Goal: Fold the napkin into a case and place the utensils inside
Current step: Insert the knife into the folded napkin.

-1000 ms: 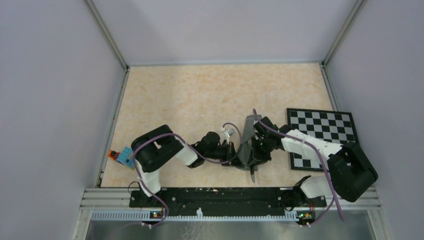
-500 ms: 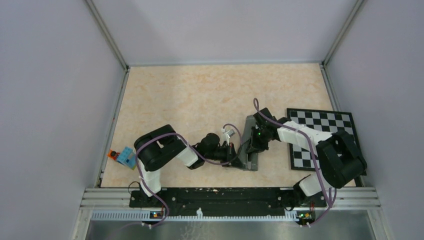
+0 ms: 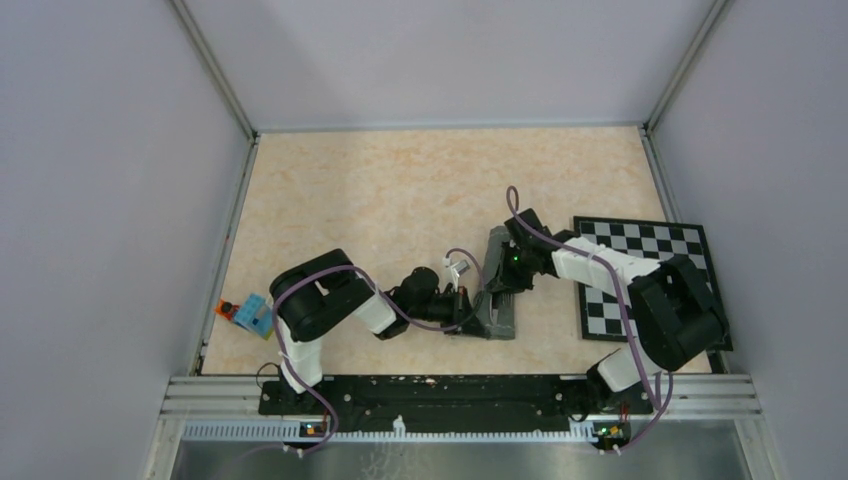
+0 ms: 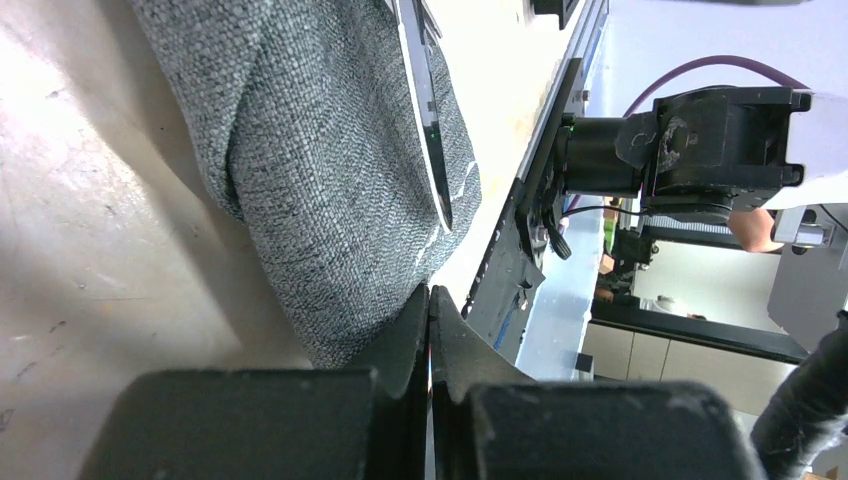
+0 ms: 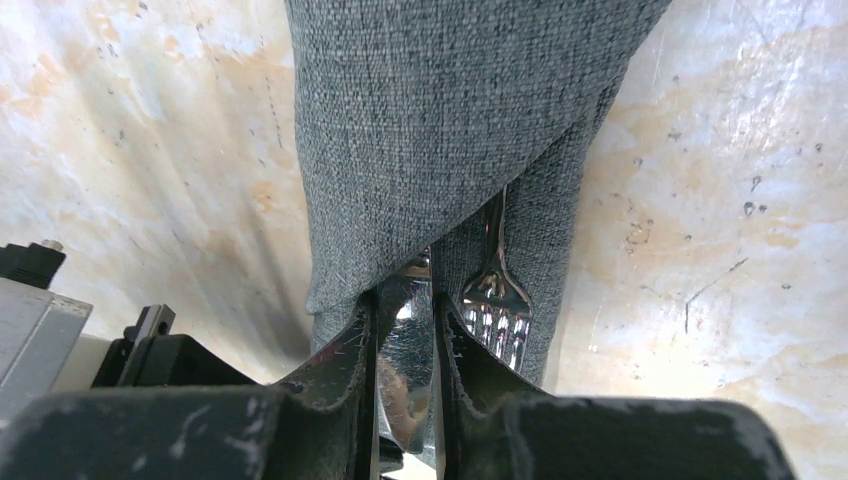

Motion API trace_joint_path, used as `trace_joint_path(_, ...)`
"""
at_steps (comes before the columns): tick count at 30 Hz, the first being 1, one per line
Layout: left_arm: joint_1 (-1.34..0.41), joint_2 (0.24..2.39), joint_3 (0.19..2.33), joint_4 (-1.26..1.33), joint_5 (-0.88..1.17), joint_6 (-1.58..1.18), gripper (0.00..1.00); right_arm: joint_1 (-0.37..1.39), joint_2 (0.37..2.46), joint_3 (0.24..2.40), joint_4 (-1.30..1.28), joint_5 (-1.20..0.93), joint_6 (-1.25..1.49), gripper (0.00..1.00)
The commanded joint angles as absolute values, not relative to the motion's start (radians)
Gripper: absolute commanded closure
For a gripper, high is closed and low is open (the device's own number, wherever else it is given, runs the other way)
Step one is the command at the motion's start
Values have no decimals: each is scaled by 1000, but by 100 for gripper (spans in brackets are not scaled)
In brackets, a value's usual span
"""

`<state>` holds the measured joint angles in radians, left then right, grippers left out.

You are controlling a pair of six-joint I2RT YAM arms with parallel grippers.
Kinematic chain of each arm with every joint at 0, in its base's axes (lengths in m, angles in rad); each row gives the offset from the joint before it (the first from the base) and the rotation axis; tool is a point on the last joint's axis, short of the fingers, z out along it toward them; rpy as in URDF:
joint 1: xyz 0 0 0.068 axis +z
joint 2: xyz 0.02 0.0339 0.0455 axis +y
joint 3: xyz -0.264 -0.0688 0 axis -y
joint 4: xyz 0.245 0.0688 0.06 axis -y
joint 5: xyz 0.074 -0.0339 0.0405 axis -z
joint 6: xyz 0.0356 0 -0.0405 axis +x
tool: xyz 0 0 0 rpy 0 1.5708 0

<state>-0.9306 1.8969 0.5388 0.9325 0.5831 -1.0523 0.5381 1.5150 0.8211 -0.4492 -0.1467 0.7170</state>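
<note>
On the left, the left tool (image 4: 428,300) is clenched shut at a corner of the case (image 4: 320,150); I cannot tell if a bit of cloth sits between its tips. The napkin is already folded into this narrow case, which lies on the counter (image 5: 700,200) between both arms. The fork (image 5: 495,300) rests in the fold, its handle under the cloth and its prongs outside. On the right, the right tool (image 5: 407,300) grasps the knife (image 5: 405,350) at the mouth of the case. I judge the folding done; what remains is to slide both utensils fully inside.
</note>
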Motion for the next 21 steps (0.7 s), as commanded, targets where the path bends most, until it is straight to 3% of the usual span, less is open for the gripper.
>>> trace_joint_path(1,-936,1913,525,969,583,-1046,100,523,1513,876,-365,-111,742,100)
trace_joint_path(10,-939,1910,520,976,582,-1046,100,523,1529,889,-352,-93,747,96)
trace_joint_path(21,-939,1873,511,973,568,-1045,100,523,1465,871,-377,-154,719,62)
